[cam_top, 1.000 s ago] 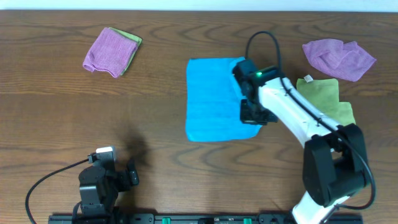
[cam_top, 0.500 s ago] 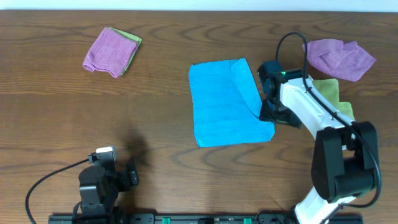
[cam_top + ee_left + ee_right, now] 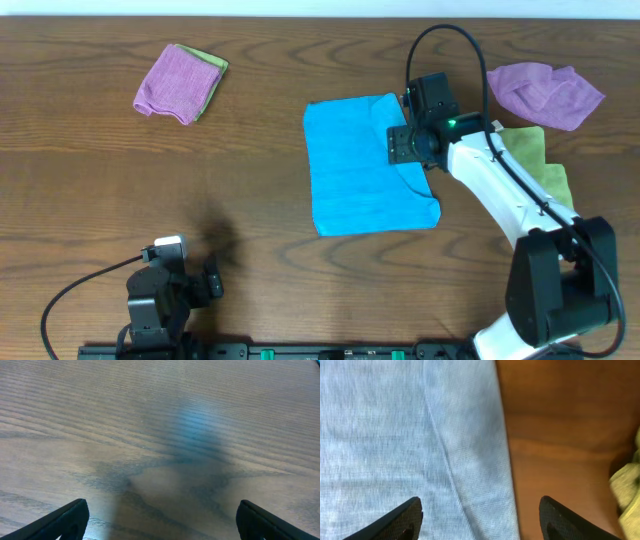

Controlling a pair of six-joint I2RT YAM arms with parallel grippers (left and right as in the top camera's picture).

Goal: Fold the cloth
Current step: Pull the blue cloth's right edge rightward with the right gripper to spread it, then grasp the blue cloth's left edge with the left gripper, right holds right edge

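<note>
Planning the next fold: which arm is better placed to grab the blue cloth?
Right. The right claw hovers open over the cloth's right edge; the left claw sits far off over bare wood.

We see a blue cloth [image 3: 355, 170] lying near the middle of the frame on the table [image 3: 250, 200], with a strip along its right edge that looks turned over. The right arm [image 3: 500, 190] reaches up from the lower right, and the right gripper [image 3: 399, 146] sits over that strip at the cloth's upper right; from above we cannot tell how its jaws stand. At the right edge a green cloth [image 3: 535, 160] lies partly under the arm, with a crumpled purple cloth [image 3: 545, 92] just above it. At upper left, a purple rag [image 3: 172, 84] lies on a green rag [image 3: 214, 63]. The left arm [image 3: 160, 295] is folded at lower left.
</note>
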